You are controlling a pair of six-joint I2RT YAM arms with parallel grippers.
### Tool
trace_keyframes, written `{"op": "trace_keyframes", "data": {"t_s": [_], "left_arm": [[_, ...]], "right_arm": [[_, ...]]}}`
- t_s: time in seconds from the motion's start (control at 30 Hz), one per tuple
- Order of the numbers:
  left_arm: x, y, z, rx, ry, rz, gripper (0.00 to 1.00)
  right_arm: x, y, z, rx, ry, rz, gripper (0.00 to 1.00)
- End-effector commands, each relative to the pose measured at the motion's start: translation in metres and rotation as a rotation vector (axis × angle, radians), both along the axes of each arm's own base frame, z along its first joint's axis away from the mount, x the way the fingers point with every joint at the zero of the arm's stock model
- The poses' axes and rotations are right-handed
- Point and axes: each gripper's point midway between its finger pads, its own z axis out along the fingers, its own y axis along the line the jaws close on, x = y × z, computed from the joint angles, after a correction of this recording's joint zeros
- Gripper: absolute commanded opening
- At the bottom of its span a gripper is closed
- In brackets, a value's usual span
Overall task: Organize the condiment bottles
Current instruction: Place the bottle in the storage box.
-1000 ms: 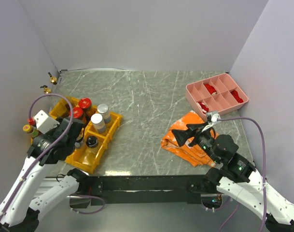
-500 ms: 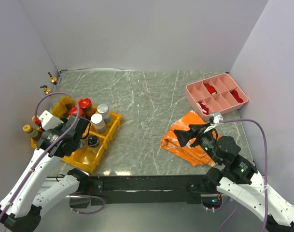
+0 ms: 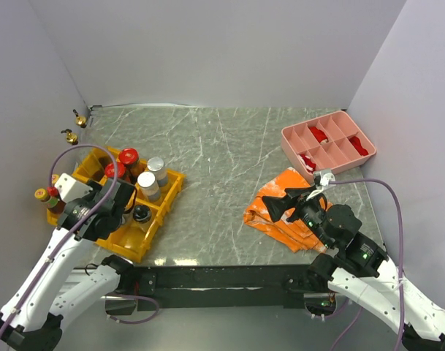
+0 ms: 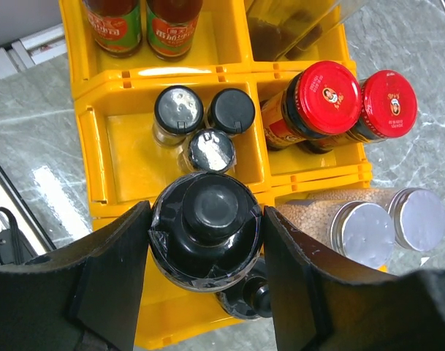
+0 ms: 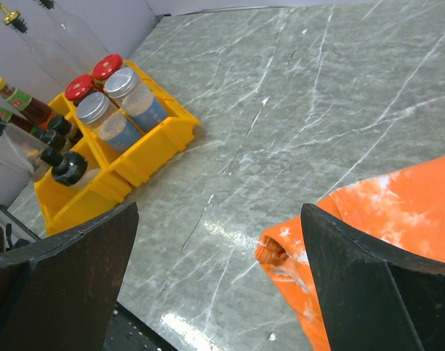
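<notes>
Left hand [image 4: 206,272] partway closed, gripping black-capped bottle [image 4: 205,219] over yellow bins [image 4: 98,153], lower left of top view. Other condiment bottles [image 4: 321,99] stand in the bins. Right hand [image 5: 218,274] wide open, empty, above orange cloth [image 5: 383,219], lower right.

No legible txt was found. Red/green labels are seen on two sauce bottles [image 4: 112,28] at the left of the yellow bins [image 4: 237,73], but the print is too small to be read. A small round emblem is printed on the red-lidded jars [image 4: 326,97]; no wording is made out.
</notes>
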Motion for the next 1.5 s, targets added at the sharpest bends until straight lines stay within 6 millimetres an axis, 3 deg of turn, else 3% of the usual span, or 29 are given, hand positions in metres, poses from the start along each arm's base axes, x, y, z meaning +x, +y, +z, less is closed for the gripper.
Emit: {"op": "trace_keyframes", "data": {"t_s": [0.0, 0.07, 0.2, 0.5, 0.83, 0.97, 1.33, 1.47], "left_arm": [[-0.002, 0.013, 0.027, 0.092, -0.02, -0.011, 0.01], [-0.002, 0.016, 0.036, 0.106, -0.039, -0.013, 0.01], [-0.002, 0.015, 0.037, 0.108, -0.035, -0.021, 0.01], [0.005, -0.008, 0.006, 0.045, 0.108, -0.078, 0.01], [-0.007, -0.012, -0.028, -0.038, 0.128, -0.025, 0.01], [-0.008, -0.013, -0.026, -0.062, 0.108, -0.024, 0.01], [-0.007, -0.026, -0.043, -0.131, 0.125, -0.039, 0.01], [-0.01, -0.028, -0.027, -0.138, 0.126, -0.069, 0.01]], "right_arm": [[0.002, 0.0, 0.017, 0.027, -0.044, -0.005, 1.0], [0.002, -0.001, 0.017, 0.028, -0.045, -0.008, 1.0], [0.003, -0.001, 0.015, 0.024, -0.042, -0.013, 1.0], [0.004, -0.004, 0.015, 0.023, -0.043, -0.025, 1.0], [0.002, -0.006, 0.015, 0.027, -0.048, -0.03, 1.0], [0.003, -0.003, 0.014, 0.025, -0.042, -0.022, 1.0], [0.004, -0.002, 0.011, 0.026, -0.039, -0.019, 1.0], [0.003, -0.001, 0.011, 0.03, -0.039, -0.016, 1.0]]}}
